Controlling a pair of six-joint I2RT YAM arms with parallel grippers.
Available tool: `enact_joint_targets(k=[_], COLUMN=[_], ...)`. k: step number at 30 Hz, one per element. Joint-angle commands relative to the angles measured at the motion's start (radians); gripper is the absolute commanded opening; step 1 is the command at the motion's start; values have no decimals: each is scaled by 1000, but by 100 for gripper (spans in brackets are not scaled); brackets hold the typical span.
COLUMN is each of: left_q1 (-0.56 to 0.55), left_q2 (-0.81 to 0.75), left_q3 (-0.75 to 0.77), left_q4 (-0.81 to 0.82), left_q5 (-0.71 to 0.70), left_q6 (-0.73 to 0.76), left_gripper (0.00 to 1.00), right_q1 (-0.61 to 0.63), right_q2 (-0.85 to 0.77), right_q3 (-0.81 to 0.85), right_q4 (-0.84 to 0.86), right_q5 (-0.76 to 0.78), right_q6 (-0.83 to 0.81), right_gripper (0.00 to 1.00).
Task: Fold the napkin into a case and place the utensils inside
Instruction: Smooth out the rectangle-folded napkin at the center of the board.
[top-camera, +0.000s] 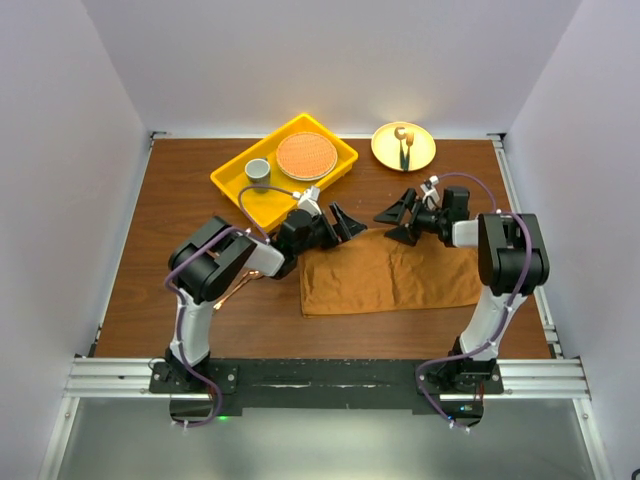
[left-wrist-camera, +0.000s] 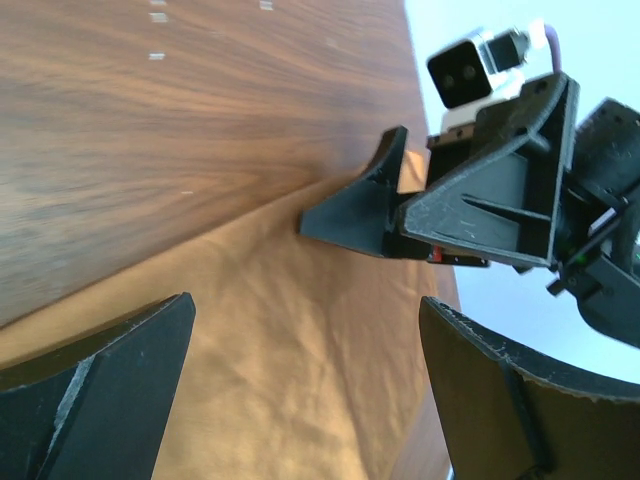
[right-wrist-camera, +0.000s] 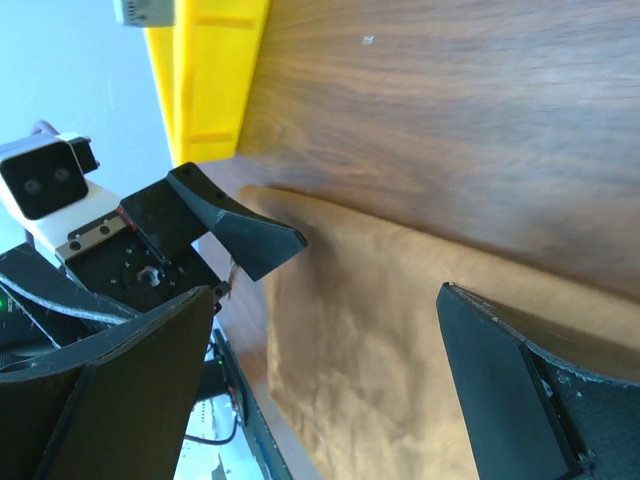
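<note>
Since the napkin (top-camera: 392, 274) lies flat as a wide rust-brown oblong in the middle of the table (top-camera: 150, 290), not yet narrowed into a case, I hold both sets of fingers spread wide and empty just above its far edge. My left gripper (top-camera: 330, 212) hangs over the far left corner. My right gripper (top-camera: 400, 222) faces it from nearer the middle of that edge, and the two are near but apart. I judge this stance is meant for pinching the far hem at two spots, so the cloth can be drawn over itself evenly rather than bunching. The copper spoon (top-camera: 238, 288) lies on the wood to the left, partly hidden under my left arm and well apart from the cloth, where folding should not disturb it. The yellow tray (top-camera: 232, 182) sits beyond, clear of the fold.
</note>
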Motion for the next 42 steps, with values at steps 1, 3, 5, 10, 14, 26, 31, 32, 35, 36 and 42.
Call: enact_joint_targets(k=[1,3,5,10,14,26,31,32,35,36,42], left_q1=[18,23,27,33,38,43,43,43,44,43,50], left_q2=[22,27,28,30,28,36,39,39,42,44,51], left_q3=[5,-4,-7,-21,-24,-22,-28,-28,-30,-30,-28], left_q4=[-17,-46,-74,-119,-135,-151,-158,-160,-169,-171,-181], left_q5=[-93,-98,-107,-116,-116,-102,-98,-98,-96,-98,-92], left_q6=[-40,-45,-48,-57,-53,-40,-37,-37,-34,-34,-33], left_gripper=[100,100,100,100,100,100,100,100,100,100,100], right_q1=[4,-7,-25,-82,-156,-318,-381,-389,-418,-424,-454], right_q2=[24,45,73,100,123,270,327,338,378,395,453], right_q3=[60,75,97,135,192,365,430,451,489,500,578], right_q4=[5,-18,-56,-145,-250,-572,-703,-719,-750,-767,-835], right_q5=[-11,-18,-26,-70,-113,-207,-212,-209,-210,-209,-222], right_q6=[-48,-73,-111,-191,-281,-593,-735,-754,-803,-821,-854], right_gripper=[98,98,98,98,98,98,98,98,98,98,98])
